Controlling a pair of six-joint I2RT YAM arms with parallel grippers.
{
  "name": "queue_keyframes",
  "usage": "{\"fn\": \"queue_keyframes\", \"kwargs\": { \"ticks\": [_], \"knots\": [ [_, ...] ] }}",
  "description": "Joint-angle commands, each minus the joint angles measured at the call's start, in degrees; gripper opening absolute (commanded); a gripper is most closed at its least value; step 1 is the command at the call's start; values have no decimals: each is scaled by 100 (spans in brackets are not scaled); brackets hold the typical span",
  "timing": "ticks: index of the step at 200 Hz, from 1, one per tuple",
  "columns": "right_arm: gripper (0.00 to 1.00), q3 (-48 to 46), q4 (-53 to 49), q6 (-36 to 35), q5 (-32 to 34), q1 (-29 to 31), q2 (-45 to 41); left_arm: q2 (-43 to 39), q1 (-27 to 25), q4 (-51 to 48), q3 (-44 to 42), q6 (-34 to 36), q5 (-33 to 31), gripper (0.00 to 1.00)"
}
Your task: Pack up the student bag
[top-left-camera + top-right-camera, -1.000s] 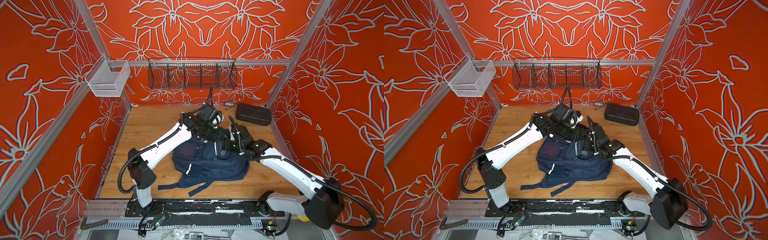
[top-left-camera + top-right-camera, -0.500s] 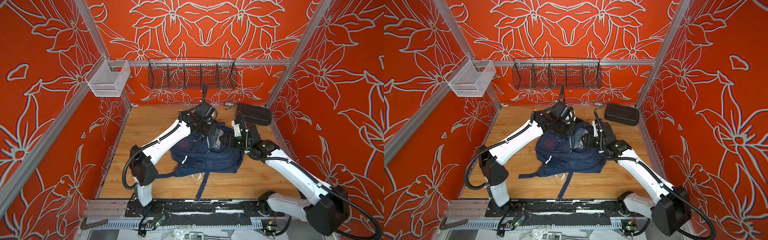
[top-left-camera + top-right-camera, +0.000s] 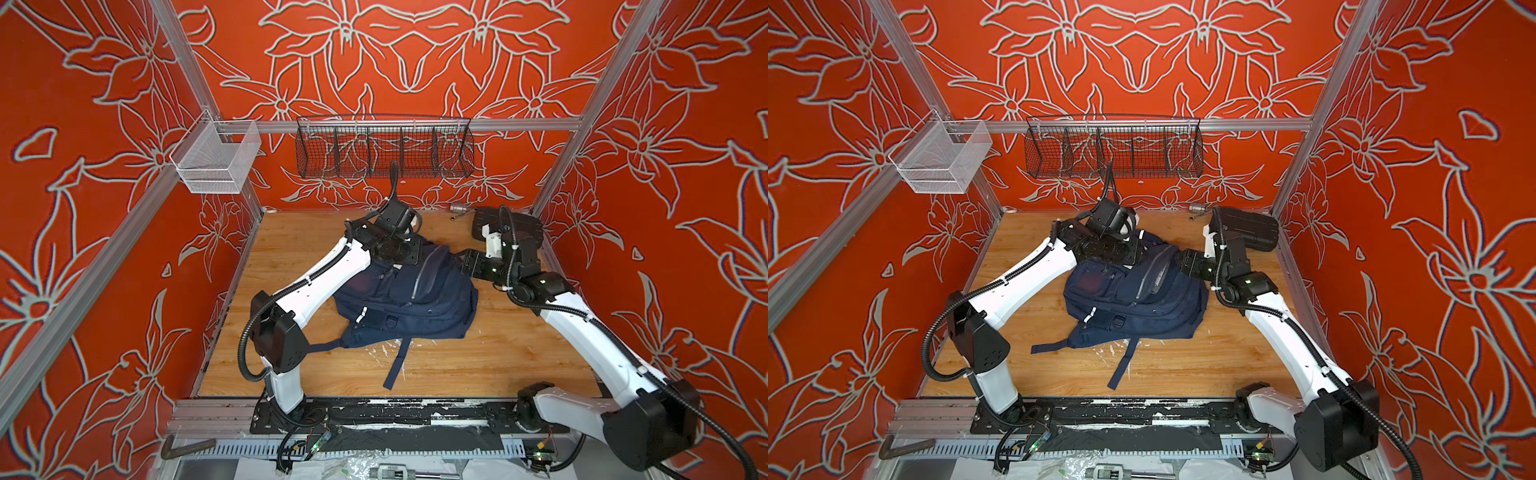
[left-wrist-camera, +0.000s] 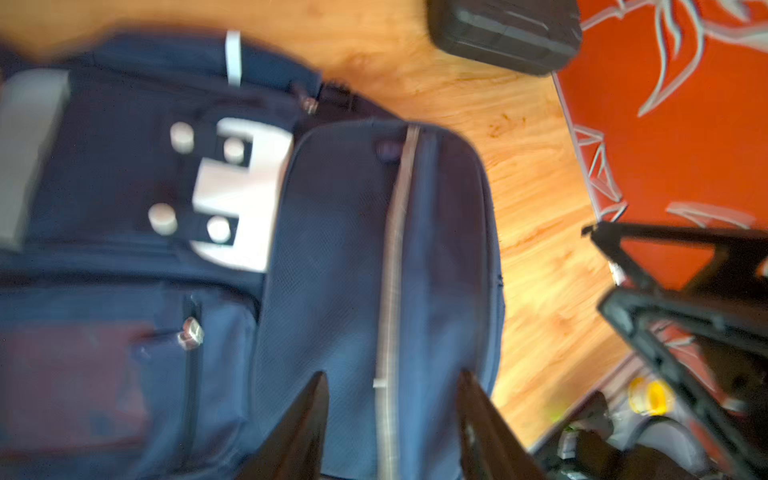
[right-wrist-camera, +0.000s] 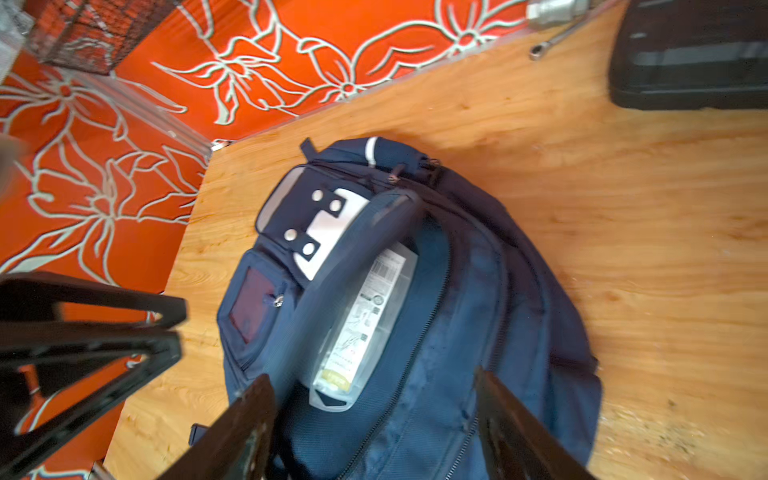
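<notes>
The student bag (image 3: 409, 299) (image 3: 1136, 301), a navy-blue backpack, lies flat on the wooden floor in both top views. Its white patch with dots (image 4: 241, 195) (image 5: 328, 232) faces up. One pocket gapes, and a clear plastic packet with a printed label (image 5: 368, 316) lies in it under a raised flap (image 4: 374, 249). My left gripper (image 4: 392, 376) (image 3: 417, 257) hovers open over that flap's grey zip line, holding nothing. My right gripper (image 5: 374, 378) (image 3: 464, 264) stands open above the bag's right rear edge, with the packet showing between its fingers below.
A black ribbed hard case (image 3: 530, 226) (image 5: 690, 54) sits at the back right, close behind the right wrist. A small metal socket tool (image 3: 457, 208) lies by the back wall. A black wire basket (image 3: 384, 151) and a white mesh basket (image 3: 216, 160) hang above. Bag straps (image 3: 397, 361) trail toward the front.
My left gripper has gone from shut to open and let go of the bag. Both arms shifted toward the back, and the right arm drew off to the right. The bag has settled flat.
</notes>
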Motion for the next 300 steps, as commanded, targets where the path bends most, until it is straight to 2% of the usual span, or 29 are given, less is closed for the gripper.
{"fn": "queue_keyframes", "kwargs": {
  "ticks": [1,25,42,64,79,98,116,141,162,193,249,300],
  "knots": [
    [76,69,-326,-131,-113,-85,-83,80,-125,-252,424,1193,15,58],
    [74,-25,-477,-181,-189,-85,-116,-260,-98,-87,-28,2700,-240,57],
    [71,-208,-488,14,-313,-85,-74,-556,-99,182,-788,3879,-281,54],
    [66,-408,-249,328,-841,-69,93,-841,-103,640,-1793,5131,-413,47],
    [63,-513,48,536,-1154,-27,192,-1007,-107,1099,-2449,5789,-510,41],
    [62,-577,448,652,-1486,80,335,-1206,-98,1894,-3270,6514,-497,40],
    [61,-455,330,624,-1615,144,606,-1310,-104,2651,-3937,7241,-494,38],
    [57,-326,90,586,-1522,145,901,-1372,-39,3360,-4505,7770,-401,37],
    [49,-139,-194,524,-1399,114,1150,-1432,39,3808,-4796,7953,-310,37],
    [39,204,-747,300,-1180,55,1480,-1724,146,3936,-4972,8039,60,36],
    [16,567,-960,-153,-1226,-133,2083,-2244,167,3999,-5530,8363,438,38],
    [11,1159,-1361,-669,-1302,-226,2595,-2087,168,4318,-5655,8777,551,38]
  ]
}}
